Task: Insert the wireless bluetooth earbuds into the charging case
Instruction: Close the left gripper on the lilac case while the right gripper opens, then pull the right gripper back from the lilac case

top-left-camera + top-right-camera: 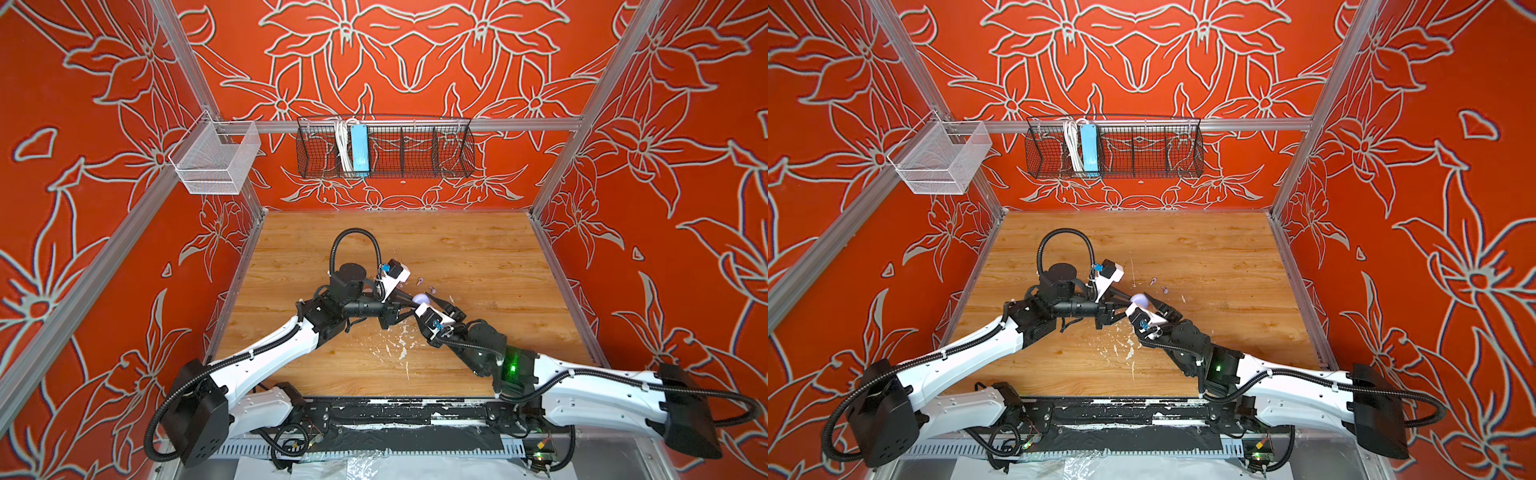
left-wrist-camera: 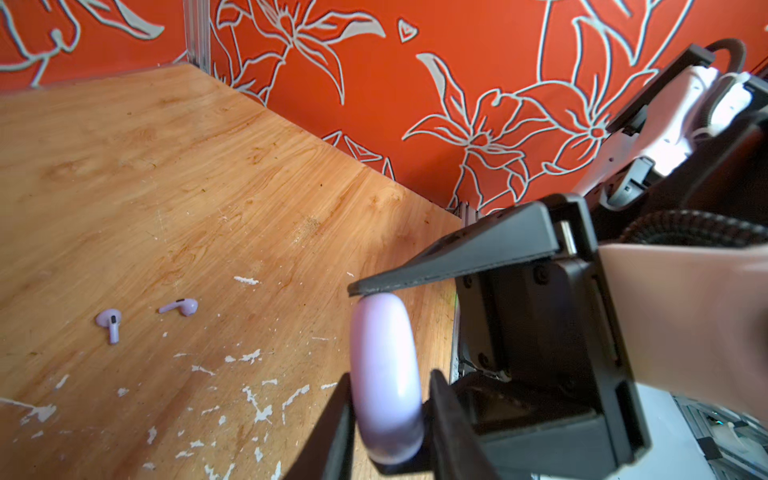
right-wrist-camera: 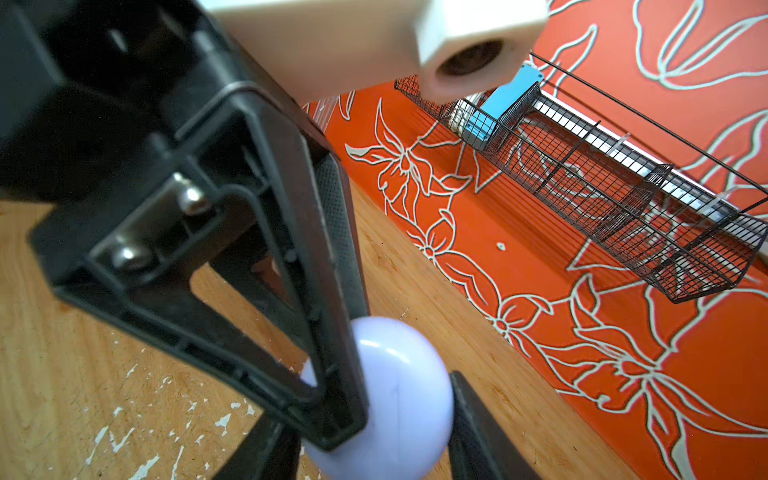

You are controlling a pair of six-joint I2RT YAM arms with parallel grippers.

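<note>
Tabletop (image 1: pixel 478 257), left gripper (image 2: pixel 390 376), right gripper (image 3: pixel 365 407) pinching case (image 2: pixel 384 332)

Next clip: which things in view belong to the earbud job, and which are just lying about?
Job: lavender charging case, clamped by left pincer and right pincer; two lavender earbuds on the table.
Idle: black wire basket holding blue power strip and white cable; white mesh basket; white paint flecks.
</note>
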